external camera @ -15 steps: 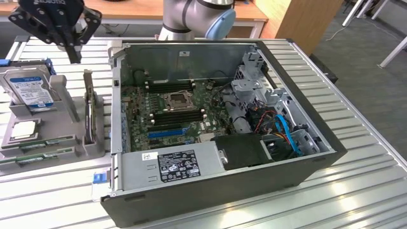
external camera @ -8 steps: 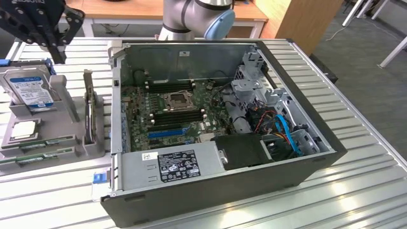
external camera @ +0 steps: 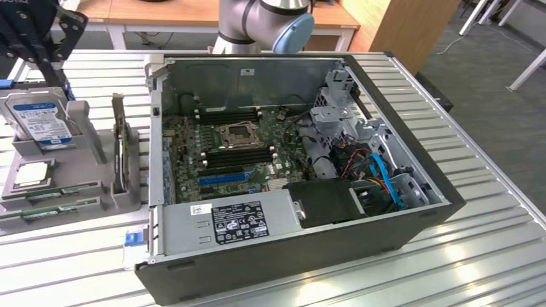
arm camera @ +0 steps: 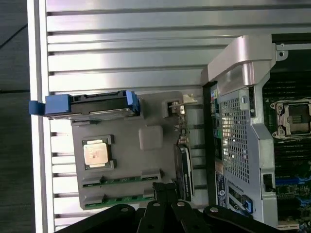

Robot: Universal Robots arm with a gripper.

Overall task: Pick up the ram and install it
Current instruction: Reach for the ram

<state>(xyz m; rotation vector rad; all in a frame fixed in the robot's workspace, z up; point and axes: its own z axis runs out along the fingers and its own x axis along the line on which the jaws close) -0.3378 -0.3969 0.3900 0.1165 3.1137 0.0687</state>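
Ram, a thin green circuit-board stick (arm camera: 119,199), sits at the edge of the grey holder (arm camera: 131,162); the closed, empty black claw (arm camera: 165,188) may strike it.

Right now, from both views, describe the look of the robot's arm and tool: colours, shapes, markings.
The arm is a silver-grey tube with a round light-blue cap on its joint. The tool is black: angular linked bars joined by small silver pivot pins. No markings can be made out on either.
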